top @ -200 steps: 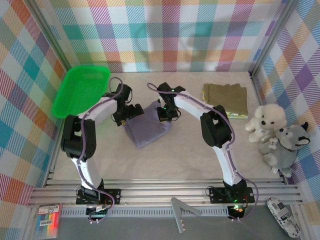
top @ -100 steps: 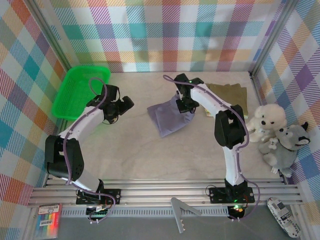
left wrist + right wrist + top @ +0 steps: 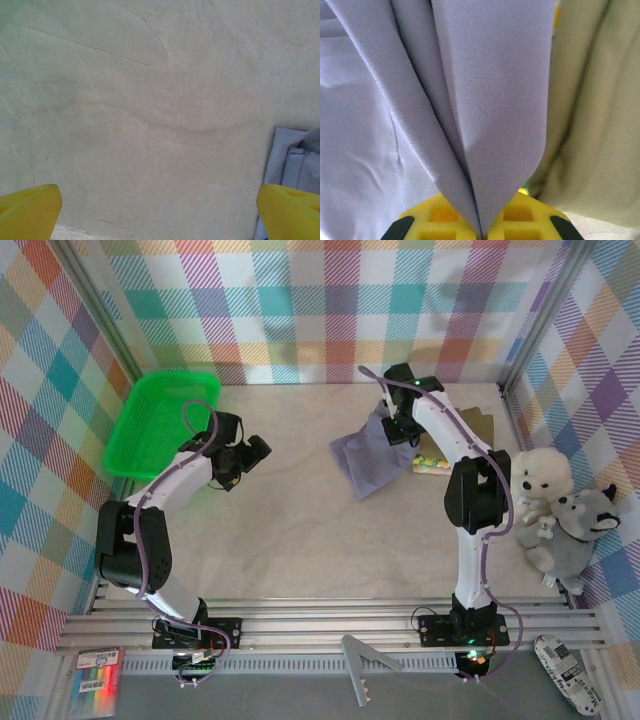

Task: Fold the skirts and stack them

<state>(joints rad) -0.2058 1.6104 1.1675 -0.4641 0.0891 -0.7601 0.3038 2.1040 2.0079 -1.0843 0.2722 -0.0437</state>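
My right gripper (image 3: 400, 430) is shut on a corner of the folded grey-lavender skirt (image 3: 368, 455), which hangs and trails to its left at the back of the table. In the right wrist view the lavender cloth (image 3: 470, 100) is pinched between the yellow fingers (image 3: 440, 222). The olive-brown skirt (image 3: 600, 125) lies folded just to the right. From above, that olive skirt (image 3: 484, 426) is partly hidden behind the right arm, and an edge of the floral skirt (image 3: 431, 462) peeks out beneath it. My left gripper (image 3: 250, 452) is open over bare table, and its fingertips (image 3: 27, 212) stand wide apart.
A green plastic basket (image 3: 160, 420) leans at the back left. A white plush toy (image 3: 537, 483) and a grey plush toy (image 3: 580, 530) sit against the right wall. The left wrist view catches the lavender skirt's edge (image 3: 295, 160) at its right.
The right gripper has carried the grey-lavender skirt rightward from the table's middle to beside the olive skirt. The left gripper let go earlier, pulled back left and stays open.
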